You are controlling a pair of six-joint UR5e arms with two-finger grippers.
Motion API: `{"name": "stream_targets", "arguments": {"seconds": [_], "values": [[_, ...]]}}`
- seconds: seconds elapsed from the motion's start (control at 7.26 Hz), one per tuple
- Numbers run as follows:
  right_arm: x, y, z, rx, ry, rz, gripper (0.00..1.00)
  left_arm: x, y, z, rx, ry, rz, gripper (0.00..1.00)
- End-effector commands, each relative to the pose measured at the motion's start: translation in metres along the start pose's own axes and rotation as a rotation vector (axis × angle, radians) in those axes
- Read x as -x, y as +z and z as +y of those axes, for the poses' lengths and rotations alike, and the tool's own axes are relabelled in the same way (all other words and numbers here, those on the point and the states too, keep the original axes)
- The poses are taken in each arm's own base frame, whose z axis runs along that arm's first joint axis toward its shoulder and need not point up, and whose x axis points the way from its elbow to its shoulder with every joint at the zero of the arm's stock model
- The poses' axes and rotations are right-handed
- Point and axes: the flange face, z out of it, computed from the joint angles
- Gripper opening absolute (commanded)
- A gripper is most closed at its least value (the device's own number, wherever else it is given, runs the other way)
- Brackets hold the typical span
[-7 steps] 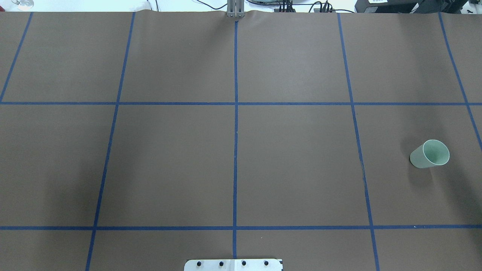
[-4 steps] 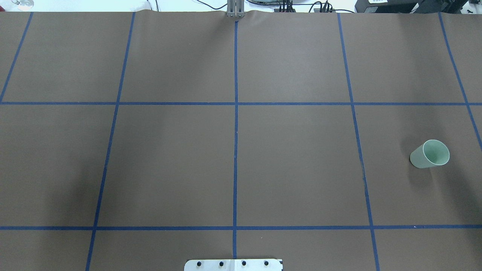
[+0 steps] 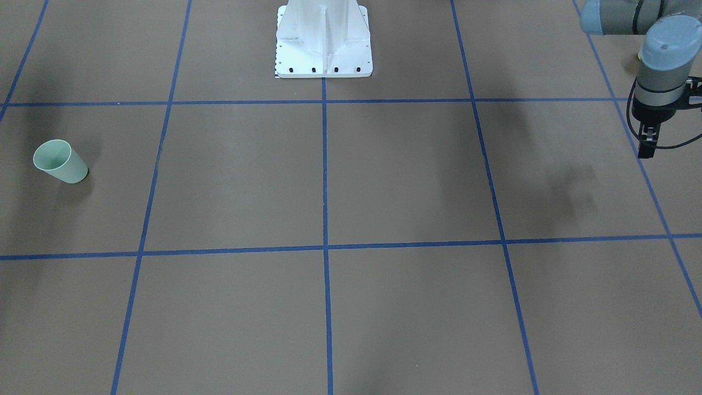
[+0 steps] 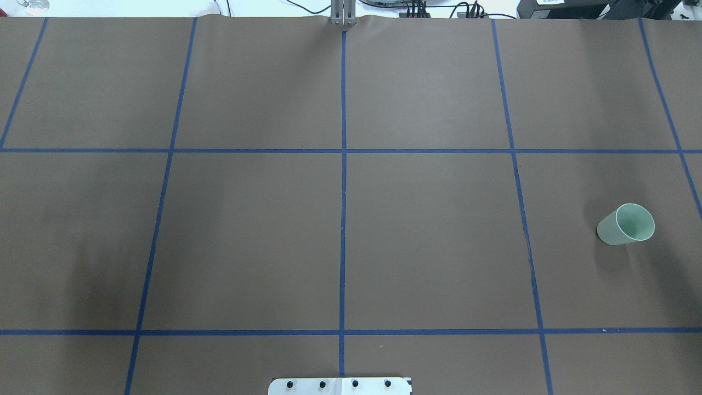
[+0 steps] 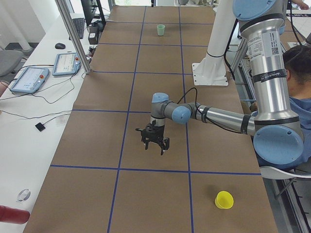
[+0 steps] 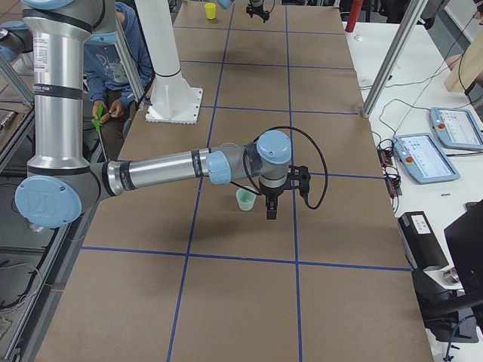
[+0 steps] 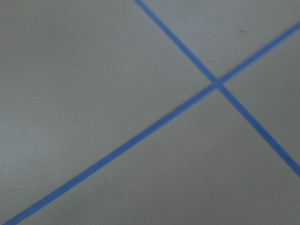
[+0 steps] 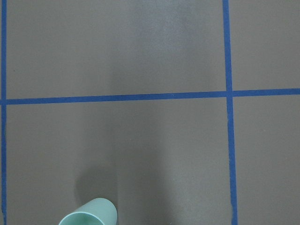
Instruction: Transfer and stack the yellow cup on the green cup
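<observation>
Brown paper (image 4: 428,236) covers the whole table, cut into squares by blue tape (image 4: 343,219), and from my desk I count two cups on it, well apart at opposite ends. The green cup (image 4: 625,225) stands upright, rim up, toward the robot's right end, in the middle row of squares in the overhead view, and nothing touches it. The right gripper (image 6: 271,211) hangs above the paper with its tip showing next to that cup in the right-side view, clear of it. The right wrist camera looks straight down and catches only part of the cup at its lower edge. This gripper's fingers are spread. The yellow cup (image 5: 224,199) stands rim up at the robot's left end, on the robot's side of the table, with nothing touching it. The left gripper (image 5: 155,147) hangs above the table near it but apart, farther from the robot, pointing down with its fingers spread and nothing between them. Its wrist camera gives me a blurred tape crossing (image 7: 217,83) on bare paper. The white robot base (image 3: 323,44) sits on the centre line, and a person in a blue shirt (image 6: 113,60) is just behind it.
</observation>
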Motion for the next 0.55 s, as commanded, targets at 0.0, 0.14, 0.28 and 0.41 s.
{"name": "stream_targets", "arguments": {"seconds": [0.0, 0.14, 0.28, 0.41], "values": [[0.008, 0.007, 0.001, 0.003, -0.035, -0.007, 1.0, 0.065, 0.031, 0.013, -0.252, -0.195, -0.192, 0.99], [0.013, 0.009, 0.001, -0.005, -0.056, -0.009, 1.0, 0.102, 0.055, 0.018, -0.324, -0.219, -0.241, 0.99], [0.013, 0.01, 0.001, -0.005, -0.057, -0.002, 1.0, 0.141, 0.086, 0.002, -0.41, -0.233, -0.316, 0.99], [0.016, 0.015, 0.003, 0.007, -0.062, -0.006, 1.0, 0.158, 0.095, -0.006, -0.492, -0.307, -0.367, 0.99]]}}
